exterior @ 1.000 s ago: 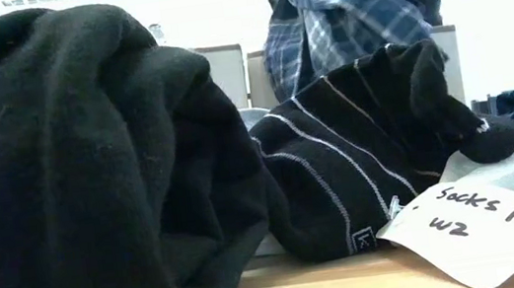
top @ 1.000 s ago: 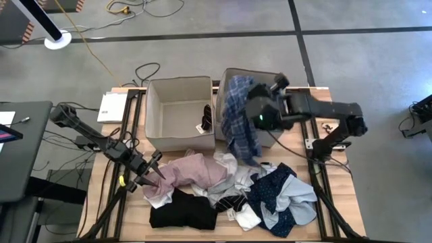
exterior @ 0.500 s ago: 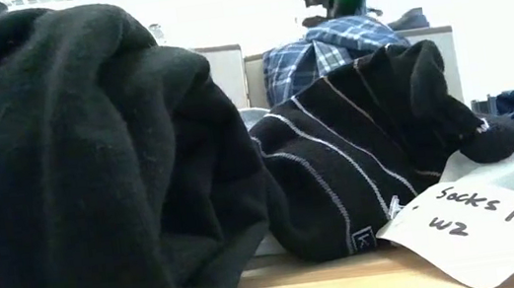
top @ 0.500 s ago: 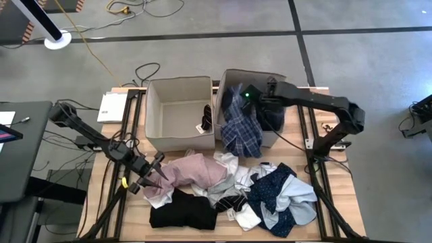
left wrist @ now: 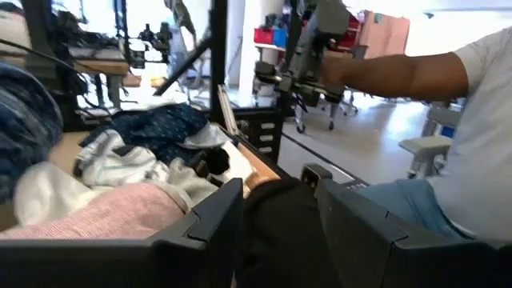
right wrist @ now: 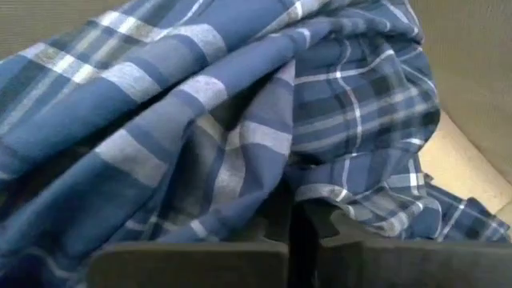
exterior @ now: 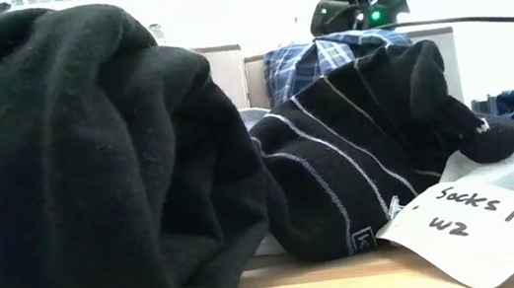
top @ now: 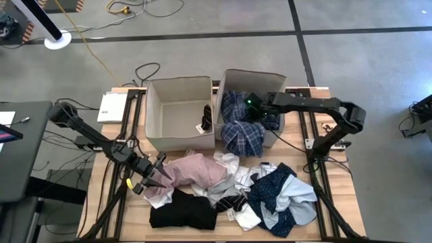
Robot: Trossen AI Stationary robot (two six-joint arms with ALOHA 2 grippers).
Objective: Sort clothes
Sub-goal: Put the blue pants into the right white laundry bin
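High view. Two beige fabric boxes sit side by side in the upper centre of the frame: left box (top: pixel 179 113), right box (top: pixel 251 75).

Right gripper (top: pixel 247 108) is inside the right box, at upper centre-right. Right wrist view: its fingers (right wrist: pixel 240 240) are all but together, with blue plaid garment (right wrist: pixel 240 120) bunched right against them. Cannot tell whether a fold is still pinched between them.

The plaid garment (top: pixel 241 125) fills the right box and spills over its near wall, hanging down toward the heap. Low view: the plaid (exterior: pixel 325 55) shows above the box rim, upper centre, with the right arm's green light above it.

Left gripper (top: pixel 154 177) is at lower left of the high view, at the left edge of the heap, held in the air above the pink garment (top: pixel 196 170). Left wrist view: fingers (left wrist: pixel 210 216) stand apart with a clear gap, nothing gripped; pink fabric (left wrist: pixel 104 216) lies below them.

Heap, lower centre of high view:
- black garment (top: pixel 182 214) at lower left of heap
- white garment (top: pixel 246 217) lower centre
- navy dotted garment (top: pixel 273 189) at right
- light blue garment (top: pixel 297 202) beside the navy dotted one

A dark striped item (top: pixel 207 118) lies in the left box against its right wall.

Low view foreground: black fabric (exterior: pixel 71 168) fills the left; black striped socks (exterior: pixel 357 151) with a handwritten tag (exterior: pixel 491 223) at lower right.

Left wrist view: a person (left wrist: pixel 464 160) at right, arm extended.
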